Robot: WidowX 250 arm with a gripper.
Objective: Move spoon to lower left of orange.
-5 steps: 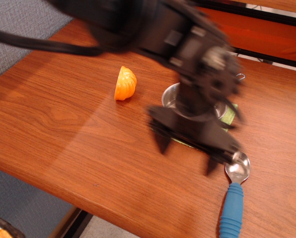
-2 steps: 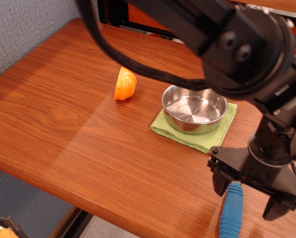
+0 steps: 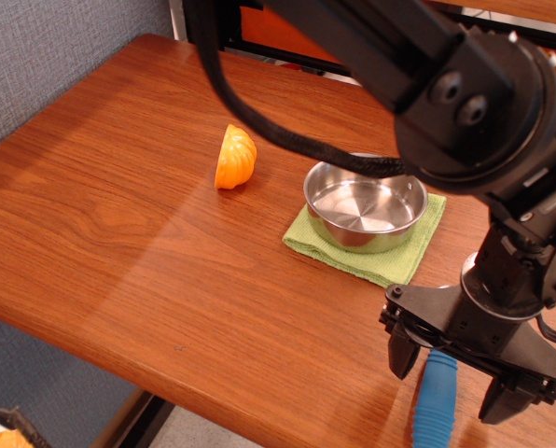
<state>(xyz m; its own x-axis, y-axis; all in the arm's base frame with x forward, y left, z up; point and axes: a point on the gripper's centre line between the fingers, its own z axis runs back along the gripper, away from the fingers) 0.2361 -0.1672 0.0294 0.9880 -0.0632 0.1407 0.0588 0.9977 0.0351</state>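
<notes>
Spoon (image 3: 435, 399) sits between spread end effector (image 3: 451, 379) fingers, pan (image 3: 365, 203) near orange (image 3: 235, 157).

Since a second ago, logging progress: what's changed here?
The end effector swung from over the pan to the near right, now straddling the spoon's blue handle, fingers open, not yet gripping. The orange, pan and green cloth stayed put.

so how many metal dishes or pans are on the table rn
1. The steel pan sits on the green cloth, right of the orange. The arm covers part of the table's right side, so something small there could be hidden.
</notes>
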